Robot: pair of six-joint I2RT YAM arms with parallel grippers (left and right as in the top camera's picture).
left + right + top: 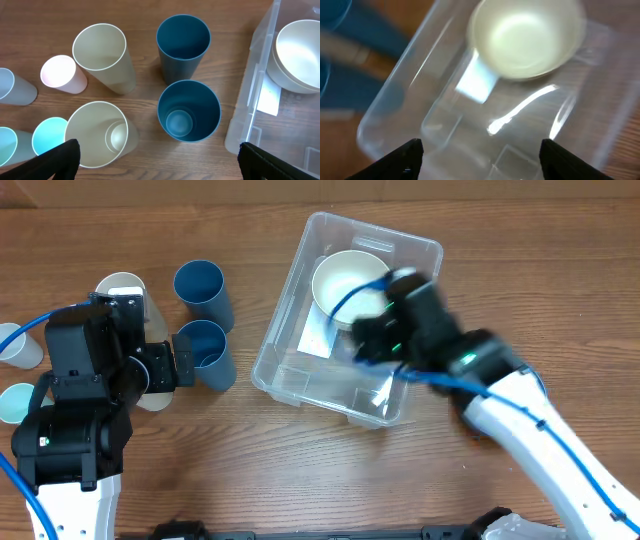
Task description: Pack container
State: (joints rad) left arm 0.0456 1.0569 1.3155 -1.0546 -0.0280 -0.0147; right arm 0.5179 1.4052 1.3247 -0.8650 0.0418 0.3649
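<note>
1. The large clear rectangular plastic container, round-cornered and white-labelled on its floor, sits mid-worktop holding a cream round bowl.
2. Right jaws gape wide above it, empty.
3. Left jaws, off to its left, are spread wide and empty.

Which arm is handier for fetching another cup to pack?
Left. The left arm hangs right above the cups, jaws open and empty. The right arm is over the container, which holds a bowl.
</note>
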